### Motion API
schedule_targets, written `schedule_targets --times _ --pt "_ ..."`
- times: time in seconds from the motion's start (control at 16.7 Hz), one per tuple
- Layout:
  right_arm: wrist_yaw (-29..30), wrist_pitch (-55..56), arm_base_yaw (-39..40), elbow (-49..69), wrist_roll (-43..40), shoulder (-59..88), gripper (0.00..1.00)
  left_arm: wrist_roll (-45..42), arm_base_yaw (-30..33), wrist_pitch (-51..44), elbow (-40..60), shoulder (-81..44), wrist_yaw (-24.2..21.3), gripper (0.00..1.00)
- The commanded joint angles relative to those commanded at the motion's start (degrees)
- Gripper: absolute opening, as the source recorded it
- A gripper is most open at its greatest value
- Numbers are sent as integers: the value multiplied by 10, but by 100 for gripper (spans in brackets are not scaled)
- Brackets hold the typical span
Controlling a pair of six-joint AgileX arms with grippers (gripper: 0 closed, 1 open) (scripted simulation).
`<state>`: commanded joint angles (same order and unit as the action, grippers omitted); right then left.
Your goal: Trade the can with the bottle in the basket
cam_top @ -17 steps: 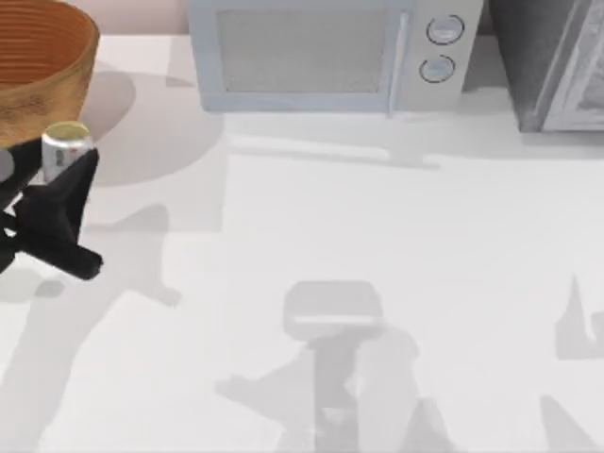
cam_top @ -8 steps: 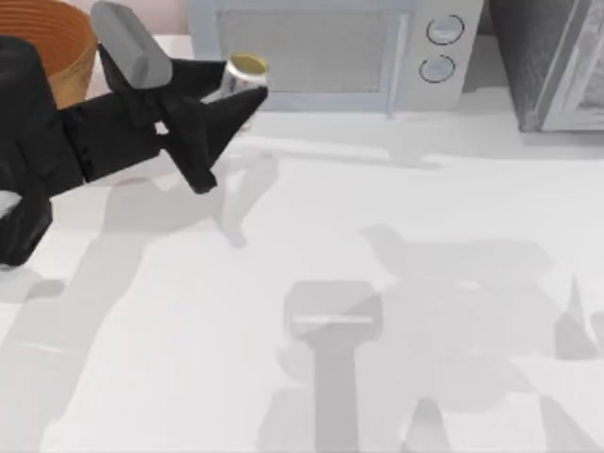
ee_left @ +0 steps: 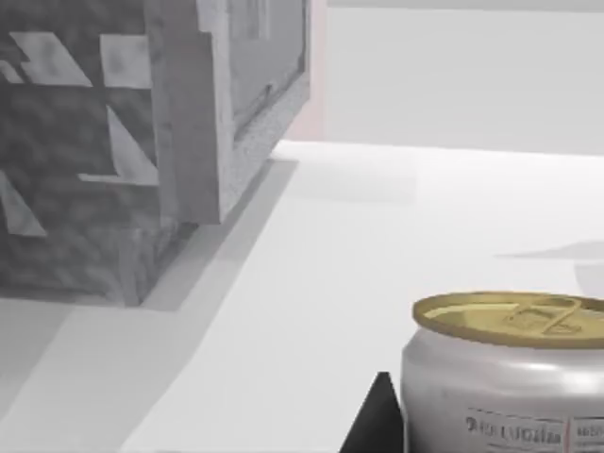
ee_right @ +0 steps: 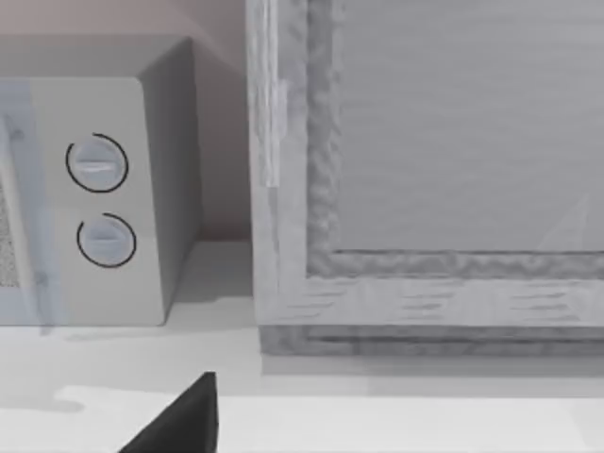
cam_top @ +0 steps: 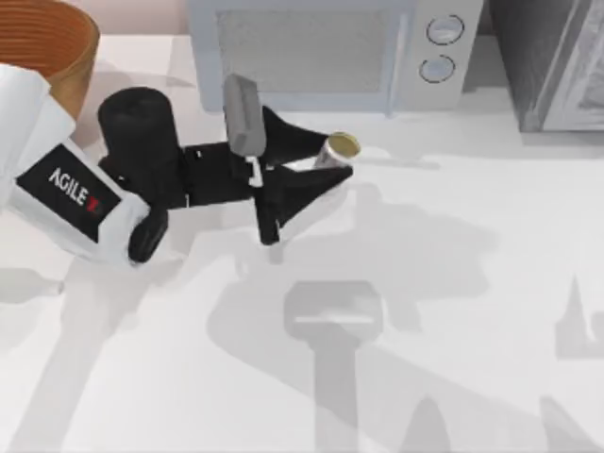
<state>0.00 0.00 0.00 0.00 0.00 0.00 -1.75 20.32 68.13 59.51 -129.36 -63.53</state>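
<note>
Wicker of the orange-brown basket shows at the top view's far left corner, and the can is now well apart from it, out on the open table in front of the microwave. The left gripper has its two black fingers pinched on the small silver can with the gold top, one finger on each side; half a second ago it held the can up near the microwave's left front corner, and a second ago just beside the basket at the left edge. So the can has been carried rightward, away from the basket, which by judgement finishes the removal half of the trade and leaves a set-down still to do. The left wrist view shows the can's gold lid and dark label print close up, with a grey textured cabinet beyond. The right gripper sits near that cabinet; whether it is spread or pressed together cannot be told.
</note>
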Motion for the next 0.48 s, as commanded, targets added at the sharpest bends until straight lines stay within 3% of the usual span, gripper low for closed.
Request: schedule_targets --times 0.24,0.48 --pt "0 0 0 0 0 0 100 1 15 64 54 -115 -50 0" --pt "0 0 0 0 0 0 100 3 19 91 76 -163 -70 0"
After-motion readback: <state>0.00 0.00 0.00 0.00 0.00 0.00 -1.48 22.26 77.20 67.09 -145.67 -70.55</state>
